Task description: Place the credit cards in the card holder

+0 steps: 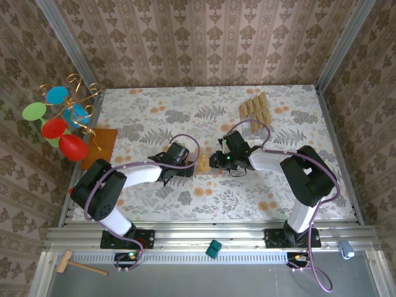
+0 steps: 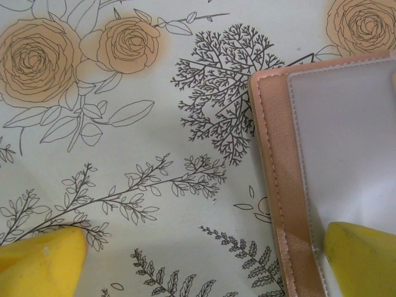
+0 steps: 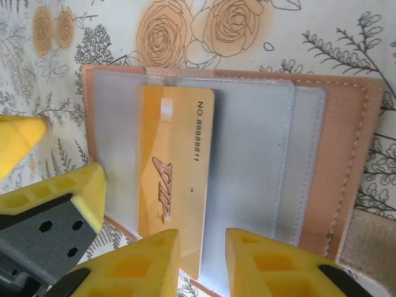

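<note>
Insertion step: the gold card (image 3: pixel 176 185) lies on the open card holder (image 3: pixel 346 154), at 9 o'clock from the right gripper (image 3: pixel 203 240). Its jaws are slightly parted and grip nothing. The left gripper (image 2: pixel 204 250) gapes wide (one finger on the holder). Next, the card probably needs pushing toward 9 o'clock.

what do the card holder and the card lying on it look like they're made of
Card holder: likely leather or faux leather, matte salmon-brown with stitched edges; its grey pockets look like smooth vinyl or fabric. Credit card: probably plastic, glossy, judging by the glare patch and printed number.
</note>
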Tool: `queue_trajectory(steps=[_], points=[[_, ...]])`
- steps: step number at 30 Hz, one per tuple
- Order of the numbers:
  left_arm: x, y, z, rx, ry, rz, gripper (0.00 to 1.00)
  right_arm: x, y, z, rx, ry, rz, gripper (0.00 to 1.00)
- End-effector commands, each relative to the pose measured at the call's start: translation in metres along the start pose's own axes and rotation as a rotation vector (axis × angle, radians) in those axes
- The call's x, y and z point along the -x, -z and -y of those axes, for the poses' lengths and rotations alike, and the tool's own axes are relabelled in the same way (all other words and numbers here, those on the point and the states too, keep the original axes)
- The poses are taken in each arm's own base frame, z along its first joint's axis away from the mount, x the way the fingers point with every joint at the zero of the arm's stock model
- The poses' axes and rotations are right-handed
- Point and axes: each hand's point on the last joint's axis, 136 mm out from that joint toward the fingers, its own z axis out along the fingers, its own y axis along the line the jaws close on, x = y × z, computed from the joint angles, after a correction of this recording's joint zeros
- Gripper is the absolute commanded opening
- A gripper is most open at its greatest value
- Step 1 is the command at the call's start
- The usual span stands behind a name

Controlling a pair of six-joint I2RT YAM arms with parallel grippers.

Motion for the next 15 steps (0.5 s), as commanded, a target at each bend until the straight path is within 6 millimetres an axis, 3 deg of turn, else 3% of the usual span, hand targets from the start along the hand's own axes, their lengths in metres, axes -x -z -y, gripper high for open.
queue_trajectory(steps=[1,15], points=[[-0.0183,-0.0033,-0.0098,0.028,-0.015,-0.058,1.00,-0.0064,-0.0064,-0.0012,0.030,-0.021,-0.023,0.28],[-0.0181,-0.0030,-0.0101,0.029,-0.015,-0.056,1.00,-0.0134,-0.0142,0.0018,0.022,-0.025,-0.049,0.27]])
